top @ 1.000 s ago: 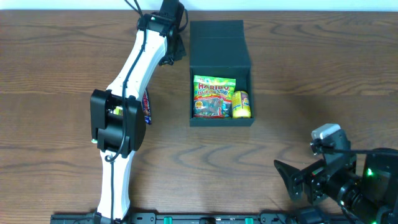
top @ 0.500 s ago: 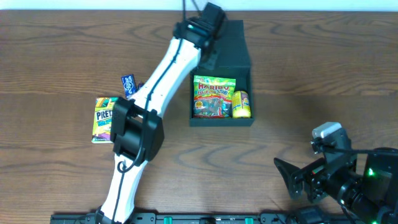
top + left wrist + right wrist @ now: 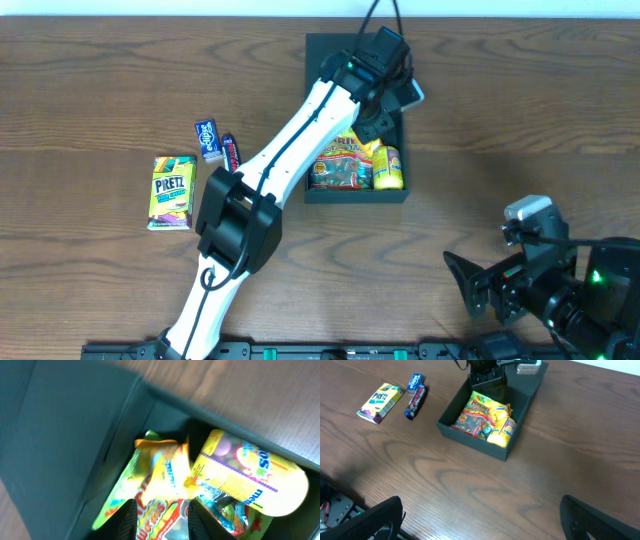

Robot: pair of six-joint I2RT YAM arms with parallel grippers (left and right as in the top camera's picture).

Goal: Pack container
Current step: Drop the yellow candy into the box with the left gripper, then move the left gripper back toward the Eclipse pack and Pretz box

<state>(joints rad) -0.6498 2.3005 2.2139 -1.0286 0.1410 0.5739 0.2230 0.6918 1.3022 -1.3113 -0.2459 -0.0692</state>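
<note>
While the arm hides much of the container (image 3: pixel 355 195) from overhead, the left wrist view shows the left gripper (image 3: pixel 162 522), fingers parted and empty, just above a gummy bag (image 3: pixel 150 502) and a yellow tube (image 3: pixel 250 477) inside it. The right gripper (image 3: pixel 480 510) gapes wide over the brown wood-grain table (image 3: pixel 560 460), with the container well ahead of it.

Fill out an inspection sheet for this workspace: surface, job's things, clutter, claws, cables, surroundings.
Surface: brown wood-grain table, no spills seen.
Job's things: dark container open, holding a gummy bag and a yellow tube.
Clutter: Pretz box, blue packet and dark bar lying left of the container.
Claws: left claw open above the container's contents; right claw open, over bare table.
Cables: black cable runs off the table's far edge.
Surroundings: pale strip beyond the table.
</note>
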